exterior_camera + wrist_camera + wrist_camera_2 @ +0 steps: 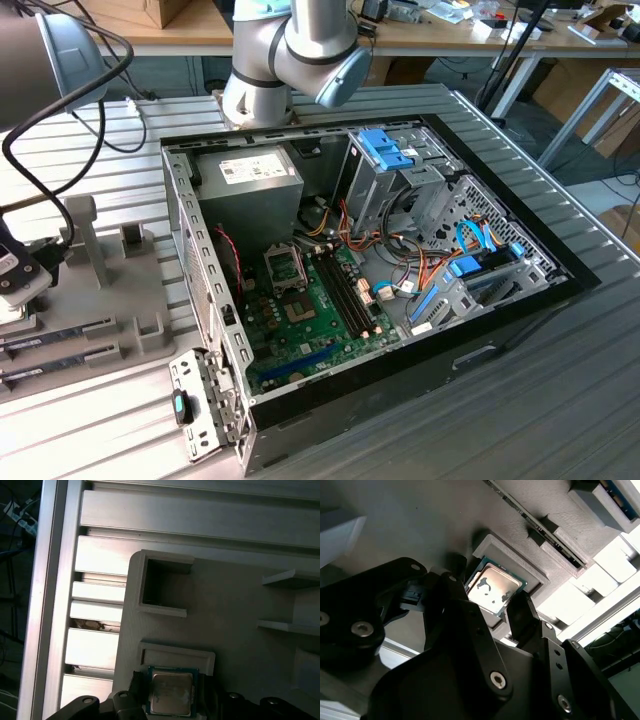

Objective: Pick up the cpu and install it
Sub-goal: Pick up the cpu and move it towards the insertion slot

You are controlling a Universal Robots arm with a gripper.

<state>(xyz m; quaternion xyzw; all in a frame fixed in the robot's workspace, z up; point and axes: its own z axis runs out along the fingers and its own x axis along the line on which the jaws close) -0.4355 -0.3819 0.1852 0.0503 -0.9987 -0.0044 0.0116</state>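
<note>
Cpu (pixel 496 586) is lying flat in a shallow nest on the grey tray (pixel 410 525), its silver top facing up and a raised lip (pixel 512 560) hugging its far edge. From where I'm standing, the gripper (pixel 485 592) is straddling it across two opposite edges. I cannot tell whether it is clamping. Bare tray is spreading open beyond the lip. The open computer case (pixel 480 350) is sitting well apart, toward the exterior view's right.
</note>
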